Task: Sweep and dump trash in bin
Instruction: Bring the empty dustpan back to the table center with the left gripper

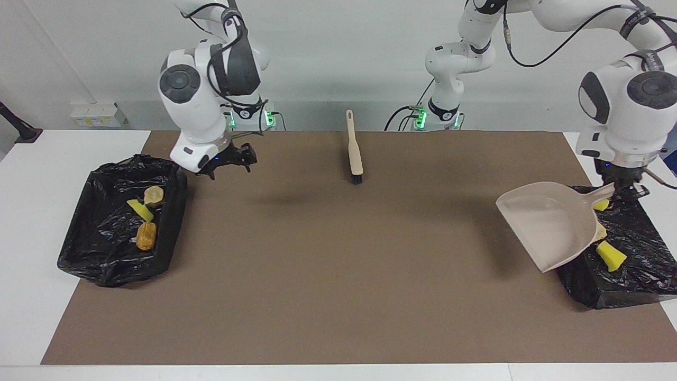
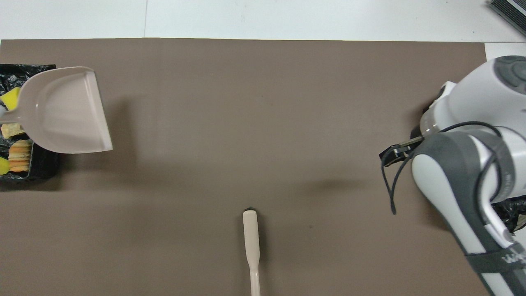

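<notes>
The trash lies in two black-bagged bins. The bin point(image 1: 106, 254) at the right arm's end holds a tan lump point(image 1: 153, 194), a green-topped yellow sponge point(image 1: 140, 210) and a brown croissant piece point(image 1: 146, 236). The bin point(image 1: 629, 275) at the left arm's end holds yellow sponge pieces point(image 1: 611, 255) and tan lumps point(image 2: 18, 154), partly hidden by the dustpan. My left gripper point(image 1: 625, 191) is shut on the handle of the empty beige dustpan point(image 1: 550, 222), held over that bin's edge and the mat. My right gripper point(image 1: 231, 165) is open and empty, over the mat beside its bin.
The beige black-bristled brush point(image 1: 354, 151) lies on the brown mat point(image 1: 338, 275) close to the robots, midway between the arms; it also shows in the overhead view point(image 2: 250, 238). In the overhead view my right arm point(image 2: 464, 164) covers the bin at its end.
</notes>
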Motion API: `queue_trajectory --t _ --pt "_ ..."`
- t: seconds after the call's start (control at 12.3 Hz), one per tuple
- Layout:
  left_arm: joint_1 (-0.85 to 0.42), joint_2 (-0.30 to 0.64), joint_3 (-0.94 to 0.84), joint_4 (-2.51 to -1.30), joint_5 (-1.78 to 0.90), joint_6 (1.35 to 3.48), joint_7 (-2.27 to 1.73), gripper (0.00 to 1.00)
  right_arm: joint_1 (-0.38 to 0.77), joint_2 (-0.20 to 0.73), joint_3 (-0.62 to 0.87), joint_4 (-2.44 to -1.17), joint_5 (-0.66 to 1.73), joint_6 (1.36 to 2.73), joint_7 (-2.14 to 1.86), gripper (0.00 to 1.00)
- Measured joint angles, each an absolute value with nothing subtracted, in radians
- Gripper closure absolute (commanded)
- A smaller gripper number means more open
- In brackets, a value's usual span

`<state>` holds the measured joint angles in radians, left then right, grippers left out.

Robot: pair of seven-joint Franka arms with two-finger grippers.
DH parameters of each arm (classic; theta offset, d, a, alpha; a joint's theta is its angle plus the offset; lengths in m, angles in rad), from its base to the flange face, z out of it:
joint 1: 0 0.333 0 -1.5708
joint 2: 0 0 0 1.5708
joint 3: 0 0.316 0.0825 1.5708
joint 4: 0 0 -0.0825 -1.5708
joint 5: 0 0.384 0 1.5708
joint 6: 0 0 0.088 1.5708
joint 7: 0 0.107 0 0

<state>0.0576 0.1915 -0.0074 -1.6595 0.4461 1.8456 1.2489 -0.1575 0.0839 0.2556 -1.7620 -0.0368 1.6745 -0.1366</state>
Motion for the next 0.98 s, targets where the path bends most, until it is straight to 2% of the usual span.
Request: queue_trajectory --t 0.24,0.65,0.98 --pt "-0.099 0.196 -0.01 -1.727 0.377 1.846 0.835 1.0 -0.221 0.081 0.253 -1.694 -0.076 1.674 -0.148 0.0" --pt "-0.288 0.228 -0.011 -1.755 0.176 1.889 0.289 1.0 -0.29 0.076 0.245 -1.616 -0.113 1.669 -0.148 0.0" --pt "-0.411 0.267 -0.011 -1.757 0.032 1.984 -0.075 1.0 -0.133 0.034 0.058 -1.595 -0.111 1.627 -0.144 0.0"
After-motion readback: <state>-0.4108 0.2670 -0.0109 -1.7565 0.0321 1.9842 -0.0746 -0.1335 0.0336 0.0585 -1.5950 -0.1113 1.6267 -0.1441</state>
